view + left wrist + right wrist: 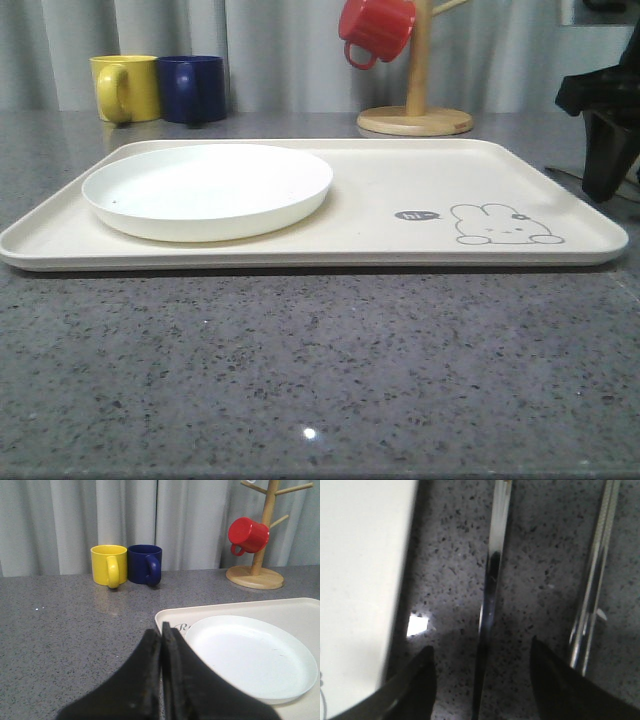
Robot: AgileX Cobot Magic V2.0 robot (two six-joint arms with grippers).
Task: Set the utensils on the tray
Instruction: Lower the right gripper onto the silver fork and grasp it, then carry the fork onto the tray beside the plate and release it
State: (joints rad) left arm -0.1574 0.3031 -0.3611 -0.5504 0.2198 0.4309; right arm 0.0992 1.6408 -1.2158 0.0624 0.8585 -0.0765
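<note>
The cream tray with a rabbit drawing lies across the table and carries a round white plate. Beside the tray's right edge my right gripper points down at the table. It is open in the right wrist view, its fingers astride a slim silver utensil handle that lies on the granite next to the tray's rim. A second silver utensil, seemingly two parallel bars, lies just outside one finger. My left gripper is shut and empty, held level well above the table.
A yellow mug and a dark blue mug stand at the back left. A wooden mug tree with a red mug stands behind the tray. Bare grey granite stretches in front of the tray.
</note>
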